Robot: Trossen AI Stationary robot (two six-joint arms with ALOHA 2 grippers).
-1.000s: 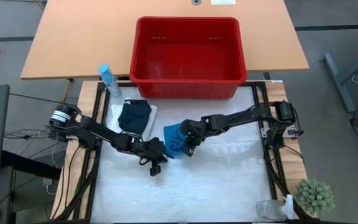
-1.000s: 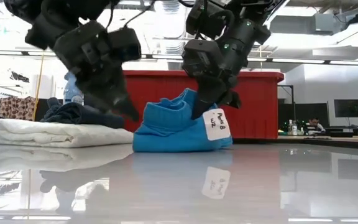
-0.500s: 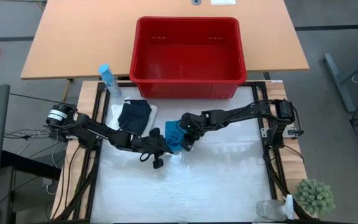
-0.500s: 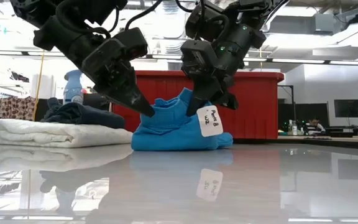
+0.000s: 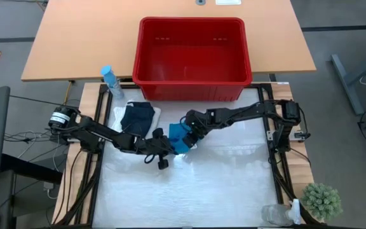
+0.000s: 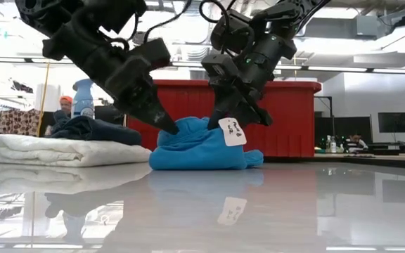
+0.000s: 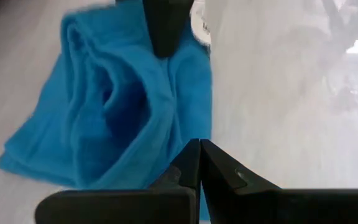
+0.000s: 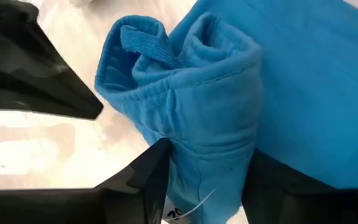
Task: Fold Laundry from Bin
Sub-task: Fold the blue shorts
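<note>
Both grippers meet at the teal cloth (image 6: 201, 149) lying mid-table, near the red bin (image 5: 191, 57). Right gripper (image 8: 201, 180) straddles a fold, fingers apart (not pinching); left gripper (image 7: 199, 160), closed, touches its edge.

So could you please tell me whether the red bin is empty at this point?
Empty: the high view shows only the bare floor of the red bin.

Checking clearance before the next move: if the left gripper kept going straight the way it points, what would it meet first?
Probably the teal cloth: the shut left gripper points right at its edge.
</note>
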